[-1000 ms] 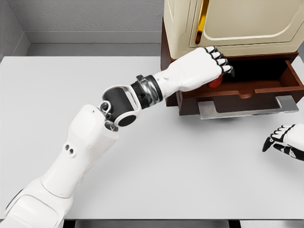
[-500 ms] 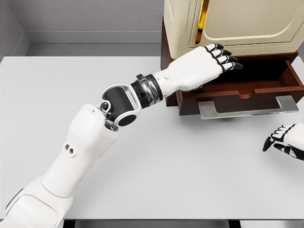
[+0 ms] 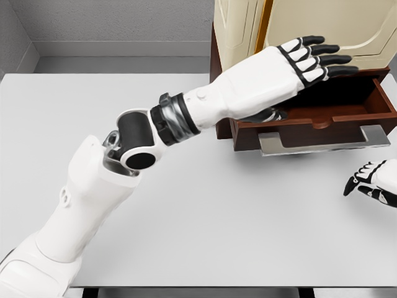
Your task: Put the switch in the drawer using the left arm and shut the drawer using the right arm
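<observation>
My left hand (image 3: 291, 65) hovers spread and empty over the open drawer (image 3: 322, 112); if my right hand (image 3: 372, 186) pushes now, the drawer front traps it.

A single view from the robot's head, looking down and forward onto a white table (image 3: 205, 205); the open brown drawer (image 3: 322, 118) sits at upper right, fairly near; the left arm enters lower left of the drawer; no second view.
</observation>
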Available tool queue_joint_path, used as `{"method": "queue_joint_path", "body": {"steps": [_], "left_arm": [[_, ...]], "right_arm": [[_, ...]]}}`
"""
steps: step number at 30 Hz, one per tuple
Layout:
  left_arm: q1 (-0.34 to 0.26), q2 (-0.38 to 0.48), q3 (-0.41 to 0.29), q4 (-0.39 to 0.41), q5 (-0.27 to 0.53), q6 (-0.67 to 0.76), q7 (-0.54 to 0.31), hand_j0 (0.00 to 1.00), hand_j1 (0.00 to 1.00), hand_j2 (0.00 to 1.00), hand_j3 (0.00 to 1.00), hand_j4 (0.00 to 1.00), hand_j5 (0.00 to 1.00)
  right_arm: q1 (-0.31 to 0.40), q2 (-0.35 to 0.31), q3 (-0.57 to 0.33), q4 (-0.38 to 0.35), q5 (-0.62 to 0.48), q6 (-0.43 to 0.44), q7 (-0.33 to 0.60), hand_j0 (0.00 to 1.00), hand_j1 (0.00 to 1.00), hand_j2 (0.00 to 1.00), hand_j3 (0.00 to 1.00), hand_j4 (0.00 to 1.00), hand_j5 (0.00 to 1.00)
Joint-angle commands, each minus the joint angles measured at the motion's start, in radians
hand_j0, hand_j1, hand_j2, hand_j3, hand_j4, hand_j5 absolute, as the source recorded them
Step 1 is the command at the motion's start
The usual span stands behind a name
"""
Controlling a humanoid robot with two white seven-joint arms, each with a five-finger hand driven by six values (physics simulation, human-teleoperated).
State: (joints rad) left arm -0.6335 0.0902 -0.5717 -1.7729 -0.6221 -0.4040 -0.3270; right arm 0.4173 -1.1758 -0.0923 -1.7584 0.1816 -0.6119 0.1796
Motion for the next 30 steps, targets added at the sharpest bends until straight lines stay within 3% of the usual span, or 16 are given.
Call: {"method": "queue_joint_path", "body": {"steps": [1,4,7,10,12,16,21,30], "left_arm": [[0.0,0.065,-0.005,-0.028,0.182,-0.003,0.0,1.0,1.0,1.0,1.0,1.0,1.0],[0.002,0.181,-0.022,-0.028,0.481,0.001,-0.015,1.0,1.0,1.0,1.0,1.0,1.0],[0.0,0.258,-0.06,-0.028,0.745,0.004,-0.171,1.0,1.0,1.0,1.0,1.0,1.0],[0.002,0.281,-0.066,-0.026,0.923,0.016,-0.283,1.0,1.0,1.0,1.0,1.0,1.0],[0.0,0.313,-0.088,-0.028,1.028,0.096,-0.284,1.0,1.0,1.0,1.0,1.0,1.0],[0.003,0.315,-0.025,0.001,1.13,0.244,-0.284,1.0,1.0,1.0,1.0,1.0,1.0],[-0.026,0.244,0.021,0.159,1.153,0.359,-0.284,1.0,1.0,1.0,1.0,1.0,1.0],[0.003,0.247,0.018,0.164,1.18,0.442,-0.284,1.0,1.0,1.0,1.0,1.0,1.0]], "right_arm": [[0.0,-0.004,0.0,0.0,-0.008,0.001,0.0,0.47,0.47,0.47,0.47,0.47,0.47],[-0.002,-0.004,-0.001,0.002,-0.008,0.001,-0.002,0.47,0.47,0.47,0.47,0.47,0.47],[-0.003,-0.004,-0.001,0.0,-0.01,0.001,-0.002,0.47,0.47,0.47,0.47,0.47,0.47],[-0.005,-0.004,-0.003,0.0,-0.01,0.001,-0.002,0.47,0.47,0.47,0.47,0.47,0.47],[-0.02,-0.005,-0.004,0.002,-0.02,0.001,0.0,0.47,0.47,0.47,0.47,0.47,0.47],[-0.057,-0.005,-0.003,0.005,-0.024,0.001,0.0,0.47,0.47,0.47,0.47,0.47,0.47],[-0.058,-0.005,-0.003,0.005,-0.024,0.001,0.0,0.47,0.47,0.47,0.47,0.47,0.47],[-0.072,0.005,0.005,0.004,-0.024,0.001,0.0,0.47,0.47,0.47,0.47,0.47,0.47]]}}
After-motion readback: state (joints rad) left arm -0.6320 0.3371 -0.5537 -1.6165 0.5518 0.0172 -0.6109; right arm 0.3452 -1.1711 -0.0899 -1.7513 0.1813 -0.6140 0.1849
